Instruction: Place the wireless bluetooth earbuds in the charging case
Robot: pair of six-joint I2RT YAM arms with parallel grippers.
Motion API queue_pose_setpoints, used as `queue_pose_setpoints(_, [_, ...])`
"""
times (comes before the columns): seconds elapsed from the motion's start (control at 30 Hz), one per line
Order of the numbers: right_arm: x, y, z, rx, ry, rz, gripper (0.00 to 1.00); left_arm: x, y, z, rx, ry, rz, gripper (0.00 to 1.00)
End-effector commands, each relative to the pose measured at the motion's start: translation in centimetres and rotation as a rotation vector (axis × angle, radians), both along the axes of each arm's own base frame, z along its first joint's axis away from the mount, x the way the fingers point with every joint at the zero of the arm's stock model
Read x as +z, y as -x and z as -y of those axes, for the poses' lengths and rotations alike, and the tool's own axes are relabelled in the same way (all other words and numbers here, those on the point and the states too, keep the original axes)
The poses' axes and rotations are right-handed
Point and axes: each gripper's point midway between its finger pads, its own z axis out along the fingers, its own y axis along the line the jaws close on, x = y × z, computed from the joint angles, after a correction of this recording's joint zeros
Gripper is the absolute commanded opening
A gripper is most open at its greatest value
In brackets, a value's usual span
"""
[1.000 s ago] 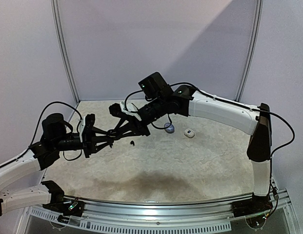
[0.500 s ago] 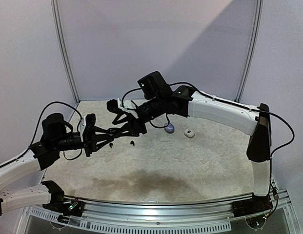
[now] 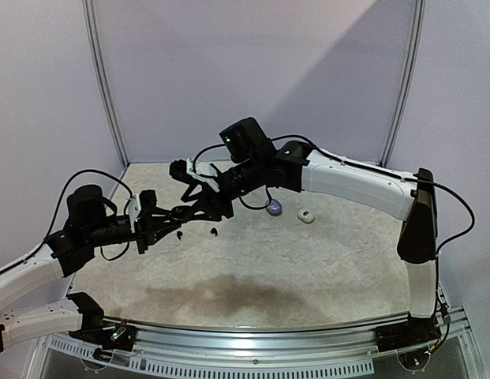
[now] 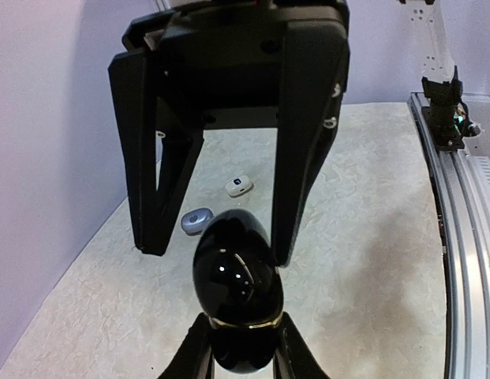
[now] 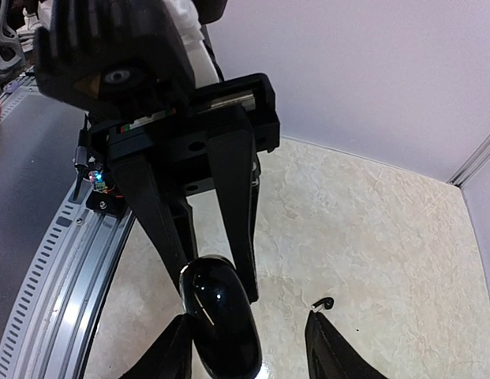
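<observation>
1. Earbuds, black (image 5: pixel 323 303): two tiny pieces lay loose on the table (image 3: pixel 308 260), apart from each other, outside any case. In the right wrist view one sat just beyond the tip of one right finger.
2. Black charging case (image 4: pixel 235 276): glossy, egg-shaped, lid down. A thin pale line ran round it near the gripped end. It was held in the air between the two arms, clear of the table.
3. Left gripper (image 4: pixel 241 339): jaws pinched the narrow end of the black charging case, one finger on either side. The rounded end pointed away toward the other arm.
4. Right gripper (image 5: pixel 246 335): faced the left gripper tip to tip, jaws spread. The free end of the case sat between its fingers, close against one and apart from the other. Whether the near finger touched the case could not be told.
5. Grey pebble-shaped case (image 4: pixel 196 220) and white pebble-shaped case (image 4: pixel 239 185): both lay on the table farther back, near each other but apart, and well clear of both grippers. The white one showed a dark spot on top.
6. Top view: the arms met above the left-centre of the table. Black parts overlapped there, so the held case was hard to pick out.
</observation>
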Motion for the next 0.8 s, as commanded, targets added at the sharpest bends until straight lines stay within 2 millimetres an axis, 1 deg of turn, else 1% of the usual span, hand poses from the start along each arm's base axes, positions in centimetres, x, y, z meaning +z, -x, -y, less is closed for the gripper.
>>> queue_pose_setpoints(0.0, [1.5,-3.2,-0.8,-0.101,-0.062,0.049,0.49,-1.6,2.4,0.7,-0.110,-0.039,-0.025,0.00])
queue_pose_setpoints(0.1, [1.3,-3.1,-0.8,-0.097,-0.059,0.047,0.49,-1.3,2.3,0.7,-0.101,-0.022,-0.021,0.00])
queue_pose_setpoints(0.2, [0.7,-3.2,-0.9,-0.092,-0.048,0.039,0.49,-0.8,2.0,0.6,-0.080,0.009,-0.029,0.00])
queue_pose_setpoints(0.33, [0.2,-3.0,-0.9,-0.083,-0.038,0.028,0.50,0.3,1.1,0.2,-0.013,0.121,-0.129,0.00])
queue_pose_setpoints(0.43, [0.6,-3.0,-0.9,-0.082,-0.045,0.023,0.51,0.3,0.4,-0.3,0.044,0.184,-0.216,0.00])
queue_pose_setpoints(0.53, [1.9,-3.4,-0.9,-0.090,-0.083,-0.009,0.53,-0.4,-0.1,-0.8,0.093,0.212,-0.293,0.00])
queue_pose_setpoints(0.6, [3.3,-3.8,-0.9,-0.091,-0.131,-0.041,0.54,-0.6,-0.5,-1.1,0.125,0.229,-0.317,0.00])
queue_pose_setpoints(0.77, [6.7,-5.9,-0.3,-0.149,-0.250,-0.181,0.55,-1.1,-1.7,-2.3,0.210,0.264,-0.365,0.00])
